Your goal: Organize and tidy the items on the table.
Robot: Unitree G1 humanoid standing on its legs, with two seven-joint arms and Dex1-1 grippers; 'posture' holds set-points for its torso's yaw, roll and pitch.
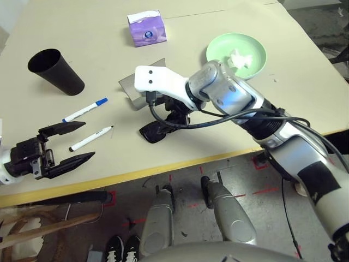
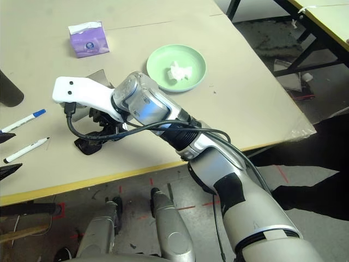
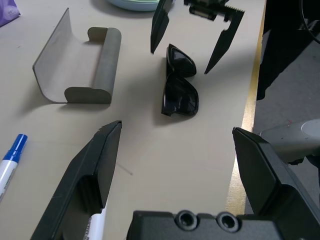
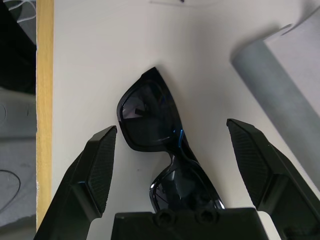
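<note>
Sunglasses (image 4: pixel 162 150) lie folded on the table (image 1: pixel 229 131) near its yellow front edge, directly under the right gripper (image 3: pixel 197 47), whose two black fingers stand wide apart and straddle the frame with nothing yet between them but air. From the left wrist view the gripper hangs just above one end of the glasses; the long axis of the frame runs roughly along the line of the table edge as the right wrist sees it, slanting between the two fingers, so closing would pinch across the narrow width. The right arm is clearly the nearer one. The left gripper (image 1: pixel 68 144) waits, also spread open and empty, well off to the left by the pens.

Counted: one pair of sunglasses; one grey glasses case (image 3: pixel 80 65), open, just beside them; two marker pens, one with a blue cap (image 1: pixel 84 109) and one black, uncapped (image 1: pixel 90 138); one black cup (image 1: pixel 55 71); one purple tissue box (image 1: pixel 146 28); one green plate (image 1: pixel 218 46) holding one crumpled tissue (image 1: pixel 239 58).
</note>
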